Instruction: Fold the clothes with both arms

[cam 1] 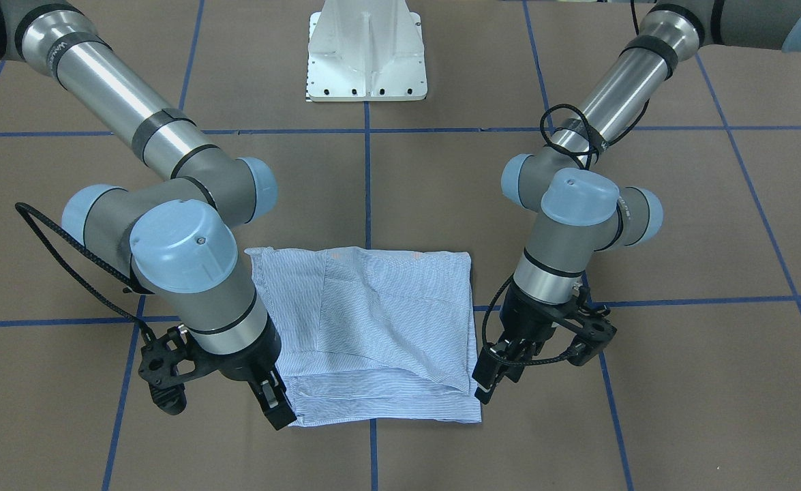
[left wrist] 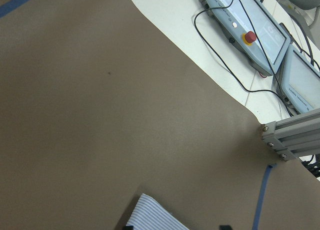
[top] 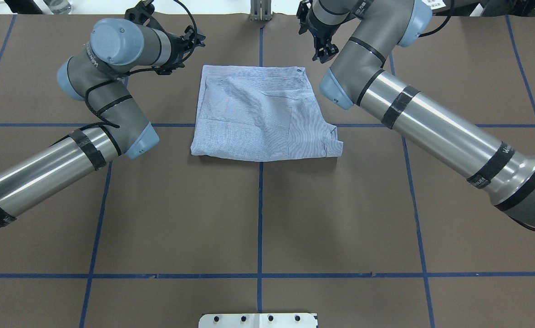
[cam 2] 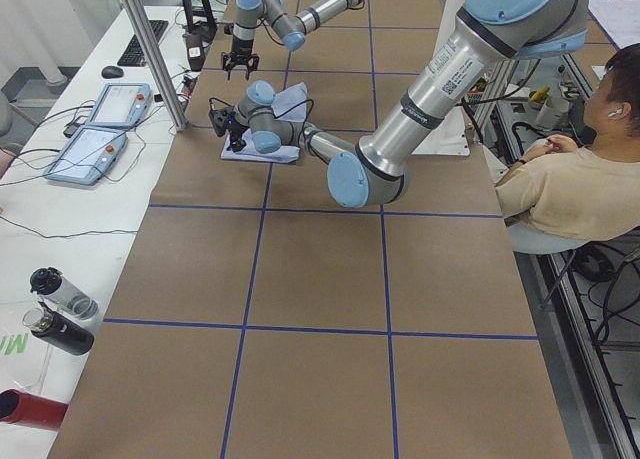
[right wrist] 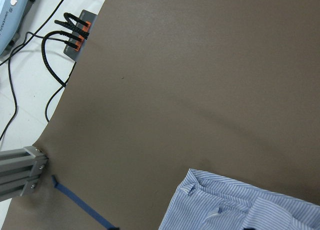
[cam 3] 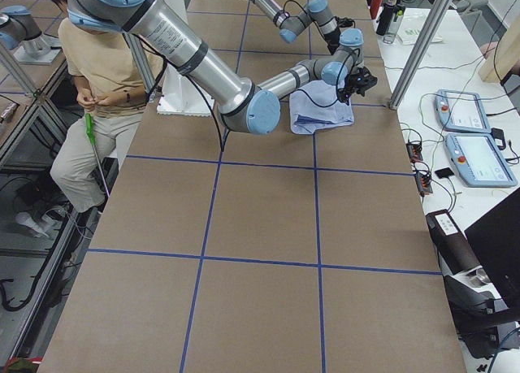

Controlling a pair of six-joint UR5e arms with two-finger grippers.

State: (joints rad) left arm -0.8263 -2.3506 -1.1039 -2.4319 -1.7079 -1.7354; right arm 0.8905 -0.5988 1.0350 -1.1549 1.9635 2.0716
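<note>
Low in the front-facing view, the right gripper [cam 1: 279,411] hangs at the lower-left corner of the folded shirt [cam 1: 373,320]. The left gripper [cam 1: 489,383] hangs at its lower-right corner. Both have their jaws spread and hold nothing. The shirt lies between them and up-frame, its longer side running across; neither arm is nearer. It rests flat on the brown table [cam 1: 679,382]. The white pedestal [cam 1: 367,54] stands well apart, at top centre.

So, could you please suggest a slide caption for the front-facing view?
Left gripper and right gripper flank the folded striped shirt at its corners farthest from the white base.
</note>
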